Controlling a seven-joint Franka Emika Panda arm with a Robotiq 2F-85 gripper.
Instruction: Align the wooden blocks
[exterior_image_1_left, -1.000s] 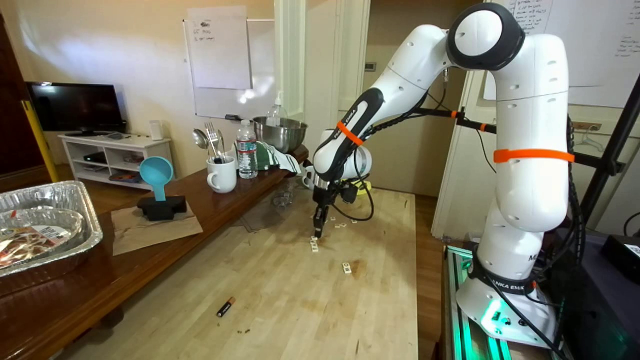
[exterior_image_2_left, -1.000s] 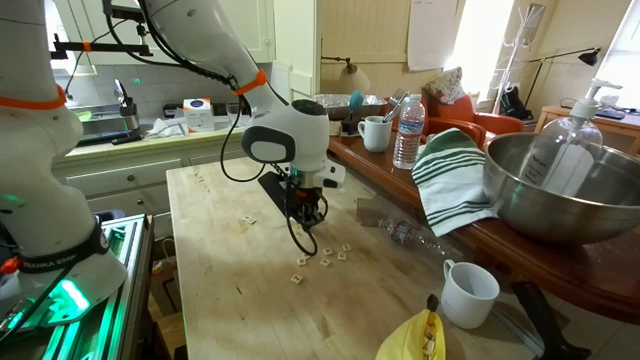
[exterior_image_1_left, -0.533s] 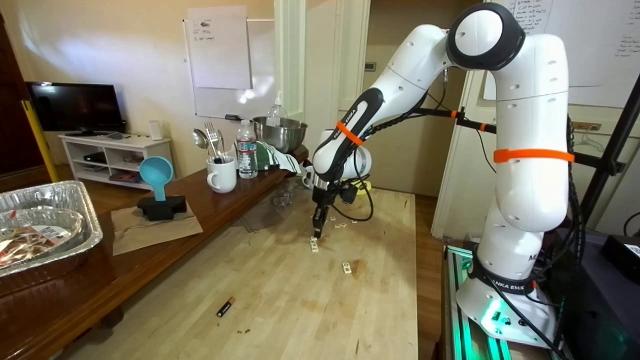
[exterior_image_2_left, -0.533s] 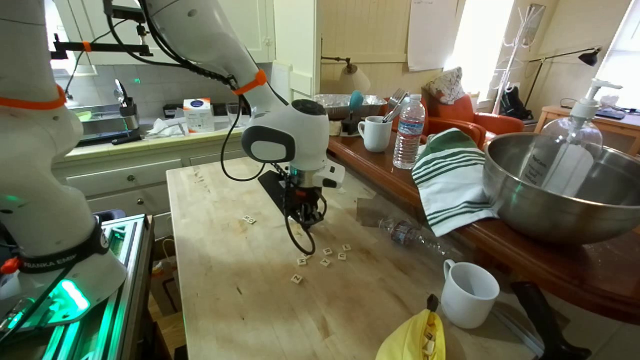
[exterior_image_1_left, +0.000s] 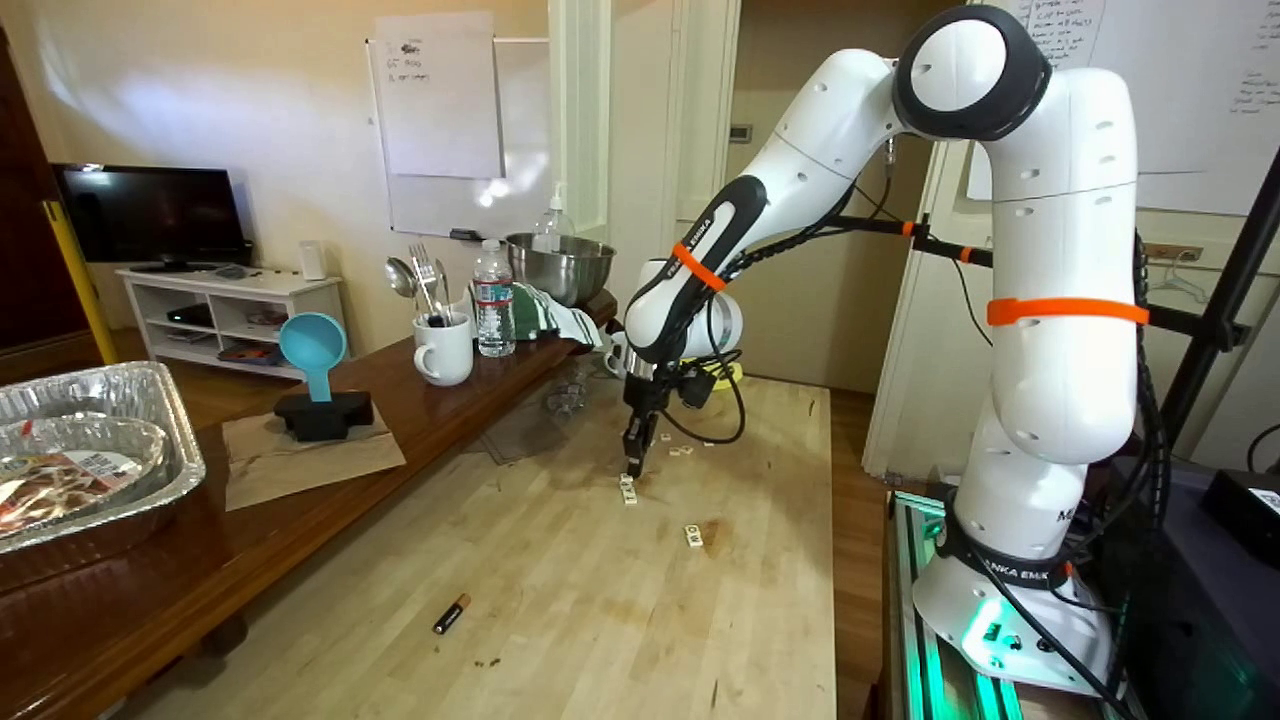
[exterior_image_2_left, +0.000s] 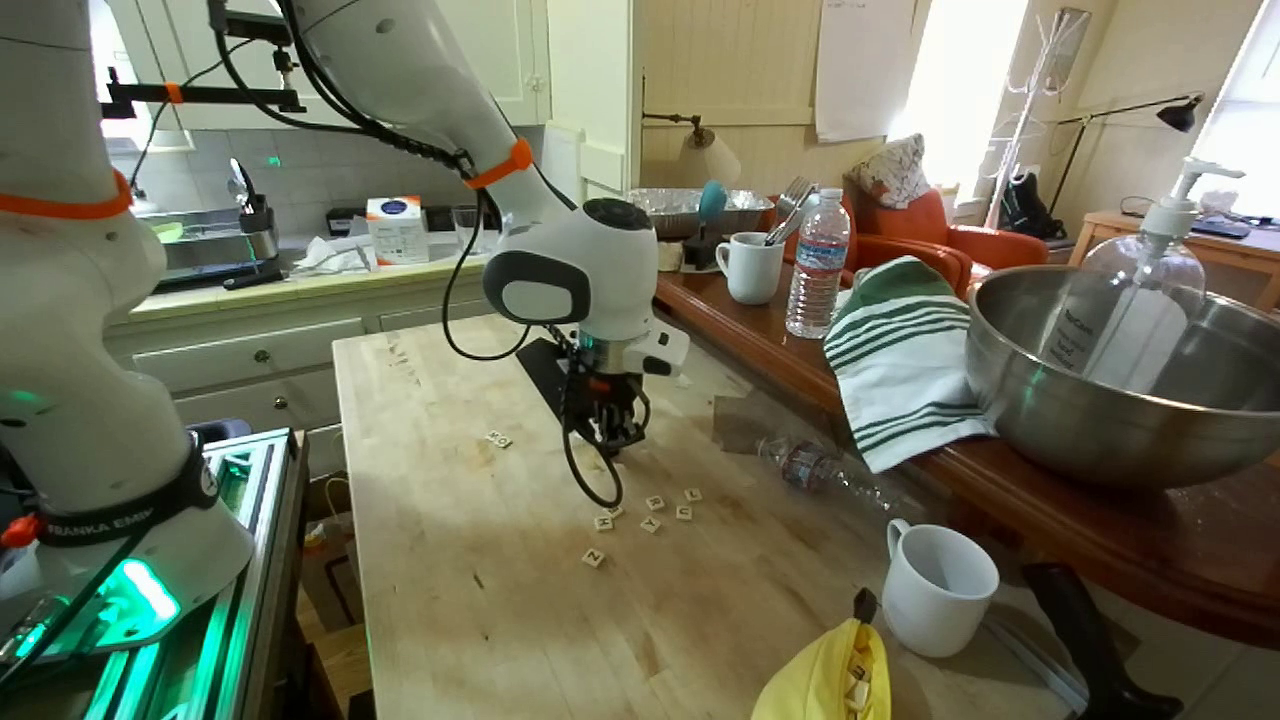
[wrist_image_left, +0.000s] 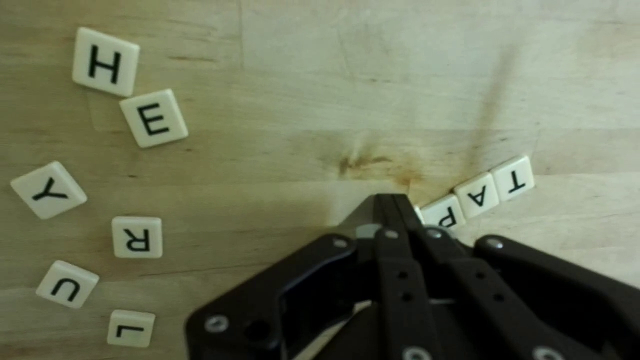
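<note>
Pincer (wrist_image_left: 392, 200) is standing clenched, seemingly empty; wrist view: row of pale, square wooden letter blocks (wrist_image_left: 476, 196) is starting just beside it, slanting to upper right.

In an exterior view, a cream wall (exterior_image_1_left: 300, 120) filled the upper left of the frame, and before it a black television (exterior_image_1_left: 150, 210) rested on a white stand (exterior_image_1_left: 262, 286). In an exterior view, pale cabinets (exterior_image_2_left: 510, 60) stood at the upper left, and a bright window (exterior_image_2_left: 970, 90) was at the upper right.
</note>
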